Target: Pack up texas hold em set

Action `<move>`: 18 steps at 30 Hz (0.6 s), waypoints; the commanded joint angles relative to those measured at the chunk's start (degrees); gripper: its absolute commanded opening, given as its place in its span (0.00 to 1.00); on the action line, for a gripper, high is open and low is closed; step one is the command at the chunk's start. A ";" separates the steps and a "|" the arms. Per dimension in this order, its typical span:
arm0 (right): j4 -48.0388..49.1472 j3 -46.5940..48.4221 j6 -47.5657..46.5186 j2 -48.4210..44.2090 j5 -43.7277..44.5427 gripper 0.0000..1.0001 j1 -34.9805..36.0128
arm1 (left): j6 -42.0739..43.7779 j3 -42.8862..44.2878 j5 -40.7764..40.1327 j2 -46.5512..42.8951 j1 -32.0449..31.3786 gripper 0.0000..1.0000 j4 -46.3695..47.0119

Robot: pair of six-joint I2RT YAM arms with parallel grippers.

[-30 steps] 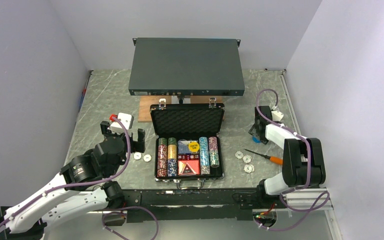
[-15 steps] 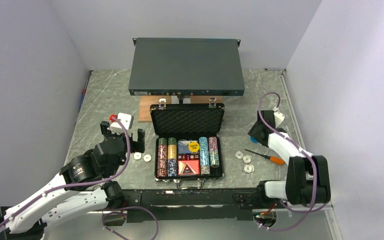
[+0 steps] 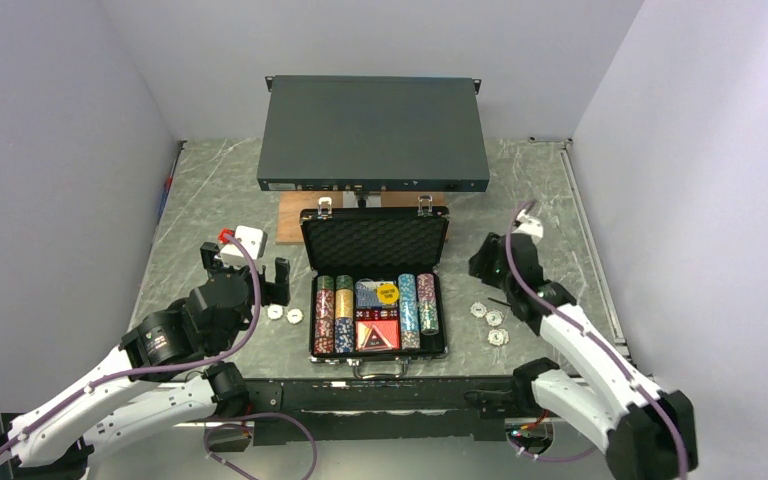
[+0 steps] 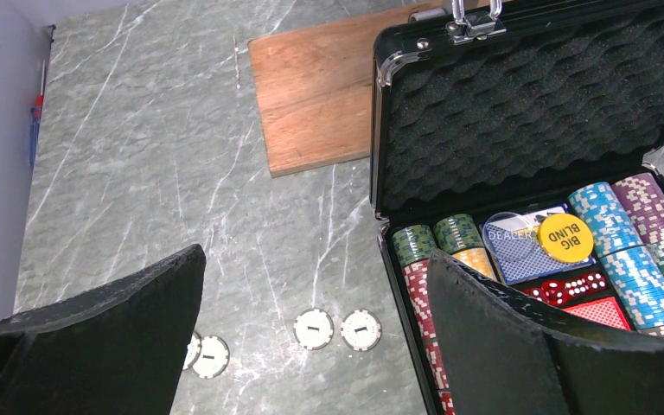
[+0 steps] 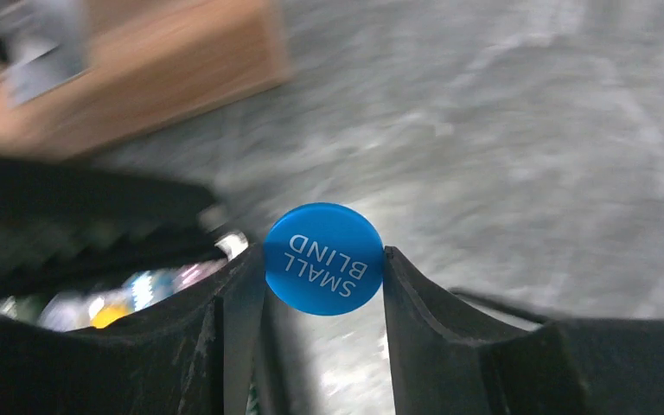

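The black briefcase (image 3: 375, 242) lies open mid-table, foam lid up, with rows of poker chips (image 3: 418, 303), card decks, red dice and a yellow disc (image 3: 387, 293) inside. It also shows in the left wrist view (image 4: 519, 104). My right gripper (image 5: 324, 272) is shut on a blue disc (image 5: 323, 258) marked SMALL BLIND, held above the table just right of the case. In the top view the right gripper (image 3: 485, 262) is beside the case's right edge. My left gripper (image 3: 245, 270) is open and empty, left of the case, above white chips (image 4: 338, 329).
A large dark grey rack box (image 3: 373, 132) stands at the back, a wooden board (image 3: 290, 217) in front of it. Three white chips (image 3: 489, 320) lie right of the case. A white camera (image 3: 243, 240) sits on my left wrist.
My right arm has swung left from the table's right side toward the case, carrying the blue disc. The left arm has not moved.
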 commanded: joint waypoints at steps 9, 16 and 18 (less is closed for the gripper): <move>7.69 0.05 -0.52 -3.48 9.37 0.31 36.58 | -0.15 0.43 -0.94 -0.39 -0.13 0.99 0.31; 6.91 13.94 -8.68 15.60 9.79 0.31 43.77 | -0.35 0.39 -1.33 -0.19 -0.15 0.99 0.11; 4.48 18.02 -9.94 19.93 9.57 0.31 43.83 | -0.32 0.35 -1.43 -0.10 -0.14 0.99 0.09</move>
